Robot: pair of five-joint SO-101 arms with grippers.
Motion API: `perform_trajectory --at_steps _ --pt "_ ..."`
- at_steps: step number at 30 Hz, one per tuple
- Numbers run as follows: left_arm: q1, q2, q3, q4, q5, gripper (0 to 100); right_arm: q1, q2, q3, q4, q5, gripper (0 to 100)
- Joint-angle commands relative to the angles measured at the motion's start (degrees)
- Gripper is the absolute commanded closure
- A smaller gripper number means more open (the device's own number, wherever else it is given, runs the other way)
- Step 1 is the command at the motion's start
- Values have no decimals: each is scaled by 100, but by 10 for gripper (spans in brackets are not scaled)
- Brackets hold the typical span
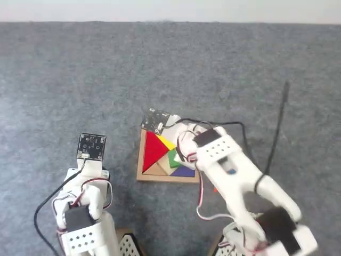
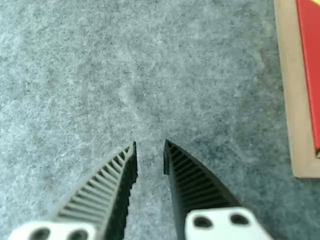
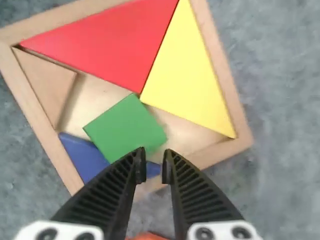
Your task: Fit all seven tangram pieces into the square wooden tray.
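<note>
We see the right gripper over the wooden tray.
Both it and the left gripper gape narrowly, empty.

Tray on tabletop, right of left hand, beneath right hand. Within tray: large triangle edge to edge with second large triangle; square piece just beside both.
</note>
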Motion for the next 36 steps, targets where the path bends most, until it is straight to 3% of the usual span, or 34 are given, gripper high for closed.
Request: perform_trajectory --at_steps 1,9,18,24,27,36 --pt "18 -62 -48 35 44 913 -84 426 -519 -127 -132 992" --pt "18 -62 -48 35 44 913 -277 1358 -976 -145 -105 991" --pt "18 -62 -48 35 44 913 -356 963 -993 40 70 991" --pt "18 -62 -48 35 44 913 400 -549 -774 752 149 989" --pt "18 -62 -48 35 44 913 752 -1112 -440 1385 686 984" --pt "18 -62 -48 35 44 913 2255 -1473 651 1824 818 741"
